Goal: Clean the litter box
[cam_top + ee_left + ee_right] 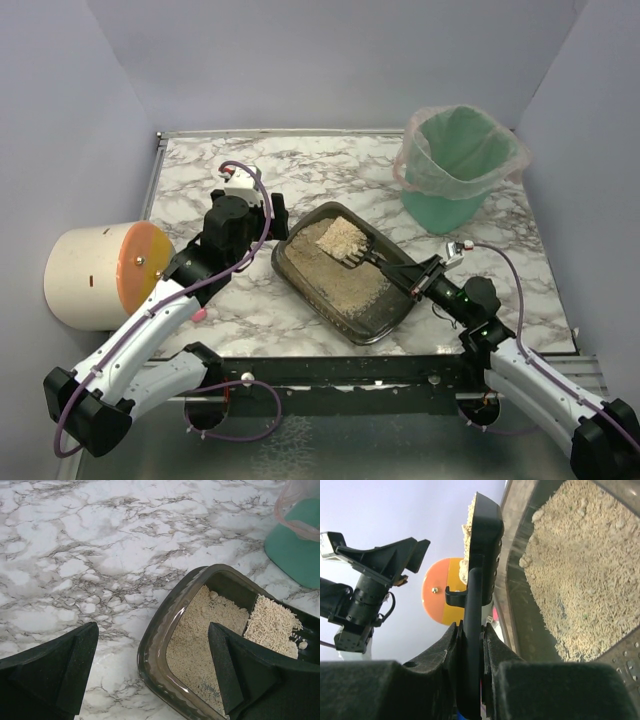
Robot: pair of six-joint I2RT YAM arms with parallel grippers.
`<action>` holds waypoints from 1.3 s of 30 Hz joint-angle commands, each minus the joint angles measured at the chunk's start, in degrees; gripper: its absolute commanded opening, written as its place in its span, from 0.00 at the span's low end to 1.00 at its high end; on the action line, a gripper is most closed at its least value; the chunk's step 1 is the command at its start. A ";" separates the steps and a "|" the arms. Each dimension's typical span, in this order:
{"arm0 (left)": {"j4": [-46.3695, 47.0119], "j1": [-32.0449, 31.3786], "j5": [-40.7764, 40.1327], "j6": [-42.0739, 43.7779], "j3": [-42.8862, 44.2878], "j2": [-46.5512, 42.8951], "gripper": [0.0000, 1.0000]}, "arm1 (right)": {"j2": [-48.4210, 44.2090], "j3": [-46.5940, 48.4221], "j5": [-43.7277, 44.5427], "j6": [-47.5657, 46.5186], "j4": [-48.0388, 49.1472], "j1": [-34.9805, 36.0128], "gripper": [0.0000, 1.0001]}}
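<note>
Right gripper [420, 278] clamped on my loaded scoop [350, 243], over the litter box [283, 258], probably so spills land inside. Left gripper [272, 218] spread in the air beside it, empty.

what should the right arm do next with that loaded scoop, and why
Probably shake the scoop over the box first, so loose litter sifts out, then carry it, kept level, up and back toward the green bin. The right gripper has its jaws shut on the handle, the scoop bears a heap of litter, and it sits over the litter box. The bin stands apart, further back on the right.
</note>
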 commanded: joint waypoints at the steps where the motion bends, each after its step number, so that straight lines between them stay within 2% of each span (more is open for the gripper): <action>1: 1.34 -0.15 -0.56 0.78 -0.31 -0.27 0.99 | 0.69 4.26 -0.56 -3.27 3.45 -0.16 0.01; 3: 0.42 -0.16 -1.11 0.80 -0.41 0.11 0.99 | 2.30 3.80 -7.15 -0.70 9.44 -0.02 0.01; 4: 0.14 -0.21 -1.40 0.75 -0.50 0.05 0.99 | 0.31 3.24 -6.26 -0.66 7.40 -0.08 0.01; 6: 0.68 -0.13 -1.22 0.72 -0.59 -0.37 0.99 | -7.78 4.28 5.86 -4.82 -9.65 -0.38 0.00; 7: 1.33 -0.16 -0.96 0.82 -0.59 -0.49 0.99 | -8.51 2.44 6.48 -3.47 -6.64 -0.41 0.01; 9: 1.71 -0.16 -0.69 1.00 -0.66 -0.03 0.99 | -1.09 1.66 -2.43 0.40 6.46 0.03 0.01; 10: 1.37 -0.10 -0.83 0.96 -0.63 0.31 0.99 | 3.68 3.34 -7.65 0.28 9.05 0.28 0.01; 11: 0.97 -0.08 -0.80 0.88 -0.47 0.79 0.99 | 4.93 3.64 -7.99 -0.19 9.36 0.04 0.01; 13: 0.55 -0.12 -0.29 0.80 0.06 1.25 0.99 | -0.25 4.30 -0.45 -1.39 -3.14 -1.67 0.01; 14: 0.52 -0.12 -0.16 0.83 0.10 1.19 0.99 | -1.76 3.19 -0.78 -0.73 -1.47 -1.70 0.01; 16: 0.77 -0.14 -0.95 0.71 -0.52 0.46 0.99 | 1.31 2.77 -7.26 1.34 5.42 -0.66 0.01; 17: 0.88 -0.16 -1.24 0.66 -0.81 0.05 0.99 | 0.79 3.57 -7.70 0.28 3.76 -0.69 0.01; 19: 1.06 -0.16 -1.00 0.70 -0.62 0.09 0.99 | -4.62 6.80 0.34 -5.68 -11.95 -1.98 0.00; 20: 1.23 -0.16 -0.75 0.78 -0.41 0.22 0.99 | -5.46 6.05 0.43 -3.55 -9.20 -2.17 0.01; 21: 1.26 -0.17 -0.48 0.82 -0.28 0.45 0.99 | -4.16 4.24 -2.87 -0.73 -1.68 -2.10 0.01; 22: 1.20 -0.12 -0.45 0.76 -0.36 0.54 0.99 | -2.03 3.90 -6.34 1.42 1.54 -1.57 0.01; 23: 0.96 -0.12 -0.62 0.62 -0.55 0.66 0.99 | -0.90 4.81 -8.65 0.71 0.89 -1.13 0.01; 24: 0.82 -0.14 -0.69 0.51 -0.63 0.66 0.99 | -2.36 5.93 -6.73 -1.61 -4.97 -1.14 0.01; 25: 0.85 -0.14 -0.59 0.48 -0.56 0.64 0.99 | -4.86 7.18 -0.84 -4.58 -12.95 -1.45 0.01; 26: 1.09 -0.16 -0.25 0.62 -0.34 0.78 0.99 | -6.19 6.02 2.33 -3.95 -12.72 -1.69 0.01; 28: 1.30 -0.17 -0.15 0.74 -0.13 0.89 0.99 | -1.71 1.87 -3.89 3.59 4.03 -1.37 0.01; 29: 1.08 -0.16 -0.50 0.70 -0.32 0.89 0.99 | 1.48 2.05 -7.63 4.34 7.15 -0.43 0.01; 30: 0.75 -0.16 -0.66 0.59 -0.48 0.82 0.99 | 1.85 2.17 -8.77 3.01 6.00 -0.31 0.01; 32: 0.84 -0.17 -0.41 0.53 -0.53 0.44 0.99 | -3.76 3.29 0.41 -0.23 -9.02 -1.15 0.01; 33: 1.15 -0.12 -0.24 0.68 -0.43 0.33 0.99 | -4.88 1.60 1.73 1.34 -5.12 -1.24 0.01; 34: 1.33 -0.15 -0.21 0.80 -0.34 0.36 0.99 | -3.19 0.73 -1.08 3.72 1.98 -1.20 0.01; 35: 1.30 -0.15 -0.49 0.83 -0.45 0.35 0.99 | -0.63 1.84 -5.56 4.22 4.94 -0.52 0.01; 36: 1.04 -0.16 -0.93 0.64 -0.69 0.28 0.99 | 0.26 3.64 -8.40 2.43 2.86 -0.26 0.01; 37: 0.81 -0.16 -0.99 0.58 -0.76 0.35 0.99 | -1.73 6.00 -5.59 -1.49 -6.15 -0.56 0.01; 38: 0.81 -0.16 -0.70 0.56 -0.66 0.41 0.99 | -4.69 8.36 1.17 -5.32 -16.47 -1.10 0.01; 39: 1.07 -0.10 -0.31 0.61 -0.42 0.47 0.99 | -5.36 7.42 1.67 -4.45 -15.15 -1.62 0.00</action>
